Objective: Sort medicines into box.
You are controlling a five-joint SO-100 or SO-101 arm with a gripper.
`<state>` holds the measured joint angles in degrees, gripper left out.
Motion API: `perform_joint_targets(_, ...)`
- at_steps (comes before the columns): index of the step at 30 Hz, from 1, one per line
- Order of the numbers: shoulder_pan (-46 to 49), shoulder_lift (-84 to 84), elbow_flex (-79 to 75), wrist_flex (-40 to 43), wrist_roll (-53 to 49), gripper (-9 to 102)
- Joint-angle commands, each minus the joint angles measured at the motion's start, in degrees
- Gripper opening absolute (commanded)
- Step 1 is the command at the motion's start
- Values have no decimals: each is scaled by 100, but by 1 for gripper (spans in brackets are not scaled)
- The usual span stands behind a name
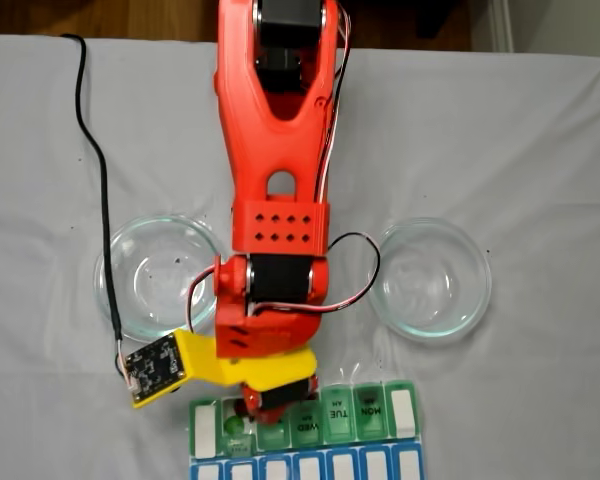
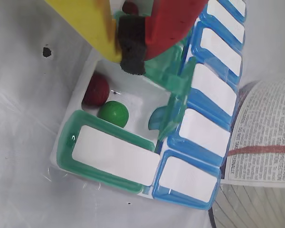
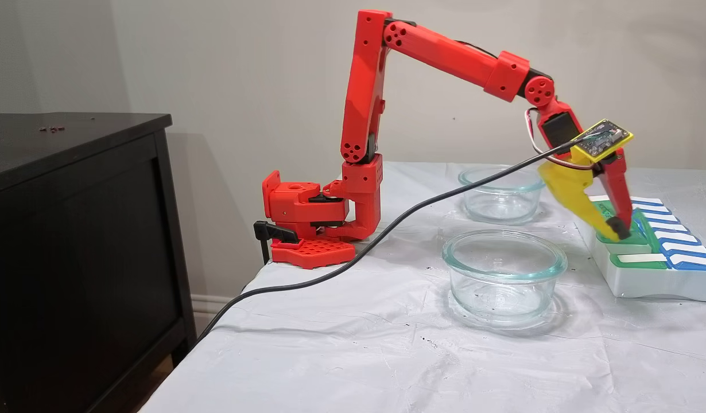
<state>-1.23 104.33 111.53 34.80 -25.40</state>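
Note:
The box (image 1: 405,412) lies at the near table edge in a fixed view, a white tray with green and blue lidded compartments. In the wrist view one green compartment of the box (image 2: 66,142) stands with its lid (image 2: 173,97) up. Inside it a dark red ball (image 2: 96,89) and a green ball (image 2: 113,113) rest side by side. Another dark red ball (image 2: 130,6) peeks out behind the fingers. My gripper (image 2: 131,57) hangs shut just above that open compartment, its yellow and red fingers meeting at a black pad with nothing between them. The green ball (image 1: 235,424) also shows beside my gripper (image 1: 252,400). From the side my gripper (image 3: 619,229) tips down onto the box (image 3: 646,284).
Two clear glass dishes (image 1: 110,300) (image 1: 480,290) flank the arm, both without balls. A black cable (image 1: 95,160) runs from the wrist camera board across the white cloth. A newspaper (image 2: 266,133) lies past the box. A dark cabinet (image 3: 72,229) stands beside the table.

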Motion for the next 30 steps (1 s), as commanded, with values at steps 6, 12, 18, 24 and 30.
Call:
perform_joint_targets(6,0,1020,-352,-554,721,0)
perform_joint_targets(12,62,1591,-352,-422,1099,0)
perform_joint_targets(18,35,1688,-325,-686,1406,0)
perform_joint_targets(24,-53,1591,-299,-888,1468,0)
perform_joint_targets(30,-290,1521,-18,-932,1336,0)
